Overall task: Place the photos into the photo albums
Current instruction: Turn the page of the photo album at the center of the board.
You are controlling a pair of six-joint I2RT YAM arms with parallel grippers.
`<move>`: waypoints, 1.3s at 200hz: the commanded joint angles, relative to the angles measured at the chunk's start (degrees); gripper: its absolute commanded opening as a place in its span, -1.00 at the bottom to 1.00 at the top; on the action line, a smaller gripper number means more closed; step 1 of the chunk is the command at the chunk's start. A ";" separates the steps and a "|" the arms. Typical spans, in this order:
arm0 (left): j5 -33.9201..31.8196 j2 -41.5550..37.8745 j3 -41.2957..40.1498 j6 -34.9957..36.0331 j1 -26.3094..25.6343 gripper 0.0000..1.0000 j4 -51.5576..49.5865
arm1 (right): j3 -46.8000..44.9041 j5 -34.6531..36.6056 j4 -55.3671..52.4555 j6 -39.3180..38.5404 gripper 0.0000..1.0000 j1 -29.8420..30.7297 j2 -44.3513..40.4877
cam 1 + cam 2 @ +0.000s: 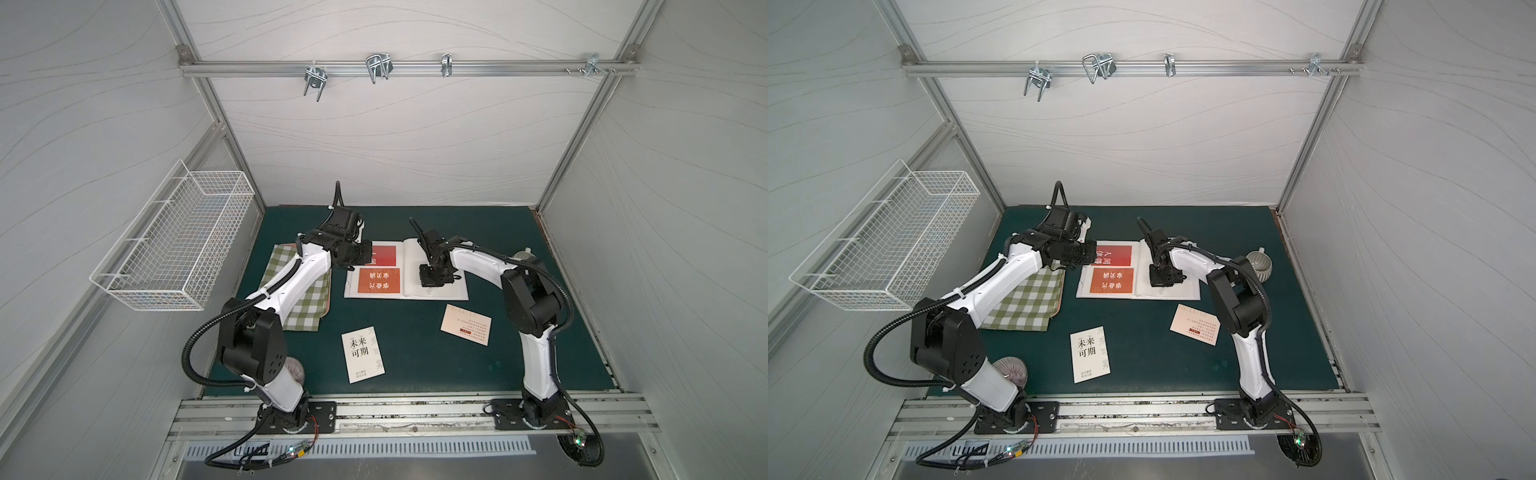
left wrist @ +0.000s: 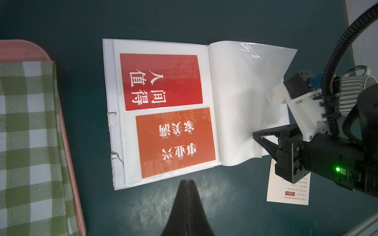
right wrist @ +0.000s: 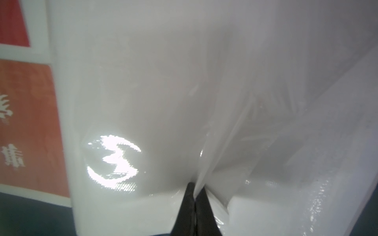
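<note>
The photo album [image 1: 453, 291] [image 2: 231, 92] lies open on the green mat. A red photo [image 1: 384, 254] [image 2: 161, 81] and an orange photo [image 1: 379, 280] [image 2: 176, 141] sit in its left page's sleeves. My right gripper [image 3: 195, 189] [image 1: 429, 289] is shut on a thin clear-and-white sheet of the right page, pinched at its edge and lifted. My left gripper [image 2: 188, 180] is shut on nothing, raised beside the album. A white photo with black characters [image 1: 362, 354] and a cream photo [image 1: 466, 324] [image 2: 290, 190] lie loose on the mat nearer the front.
A green-and-white checked cloth [image 1: 299, 303] on a pink tray [image 2: 67, 143] lies left of the album under my left arm. A ribbed cup [image 1: 1258, 264] stands at the right behind my right arm. A wire basket [image 1: 174, 245] hangs on the left wall.
</note>
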 commanded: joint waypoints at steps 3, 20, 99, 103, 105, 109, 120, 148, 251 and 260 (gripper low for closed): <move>0.76 -1.34 0.47 -0.31 0.42 -0.91 0.97 | 2.03 -1.05 -4.07 -0.19 -0.85 0.40 0.34; 0.78 -1.43 0.48 -0.30 0.42 -0.90 0.98 | 2.55 -0.47 -4.87 -0.38 -0.76 0.40 -0.20; 0.64 -2.12 0.70 -0.82 1.31 -0.90 0.69 | 10.84 -1.66 -4.21 -1.47 -0.95 5.18 -1.53; 0.62 -2.22 0.73 -0.89 1.50 -0.90 0.65 | 11.90 -2.28 -3.82 -1.59 -0.95 5.70 -1.14; 0.52 -2.30 0.74 -0.91 1.54 -0.90 0.63 | 12.58 -2.67 -3.69 -1.65 -0.94 5.97 -0.91; 0.46 -2.42 0.74 -0.96 1.83 -0.90 0.60 | 13.56 -3.35 -3.33 -1.78 -0.93 6.49 -0.26; 0.31 -2.91 0.75 -1.08 2.53 -0.90 0.39 | 16.97 -4.84 -3.06 -2.11 -0.90 7.99 1.79; -0.01 -4.06 0.65 -1.10 4.33 -0.90 0.40 | 23.83 -11.86 -0.93 -2.33 -0.64 10.28 7.77; -1.61 -5.95 0.73 -0.96 7.77 -0.90 0.03 | 27.23 -28.03 6.83 0.98 0.15 9.49 4.54; -1.79 -6.16 0.70 -0.83 8.09 -0.90 -0.02 | 26.72 -28.36 7.23 1.34 0.22 8.81 2.94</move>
